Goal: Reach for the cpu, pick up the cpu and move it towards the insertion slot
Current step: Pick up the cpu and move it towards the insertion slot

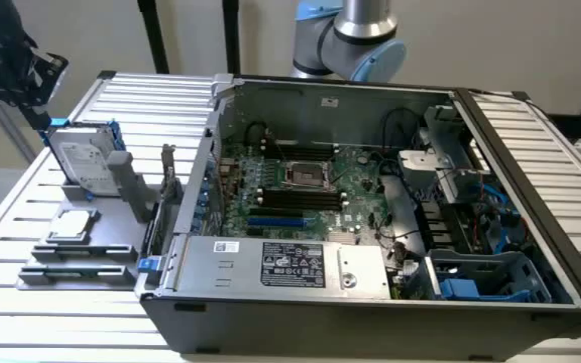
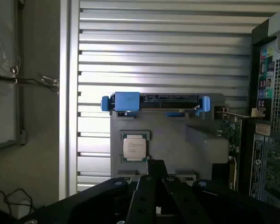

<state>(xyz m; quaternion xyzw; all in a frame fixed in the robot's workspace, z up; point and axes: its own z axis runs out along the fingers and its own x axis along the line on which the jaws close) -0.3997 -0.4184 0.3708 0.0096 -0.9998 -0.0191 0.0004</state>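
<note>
The cpu (image 1: 72, 224) is a small square chip with a silvery top, lying flat in a grey fixture (image 1: 119, 227) on the slatted table, at the exterior view's left, outside the computer case. In the wrist view the cpu (image 2: 134, 148) lies just beyond my gripper (image 2: 156, 164), whose black fingers meet at one tip with nothing between them. My gripper (image 1: 23, 83) hangs high at the exterior view's far left, above the fixture and apart from the chip. The insertion slot (image 1: 306, 175) is a square metal-framed socket on the motherboard inside the open case.
A silver hard drive in a blue frame (image 1: 84, 160) stands upright in the fixture behind the cpu, also seen edge-on as hard drive (image 2: 154, 102). The open computer case (image 1: 371, 325) takes up the table's middle and right. Black memory slots (image 1: 296, 200) lie beside the socket. The arm's elbow (image 1: 356, 45) rises behind the case.
</note>
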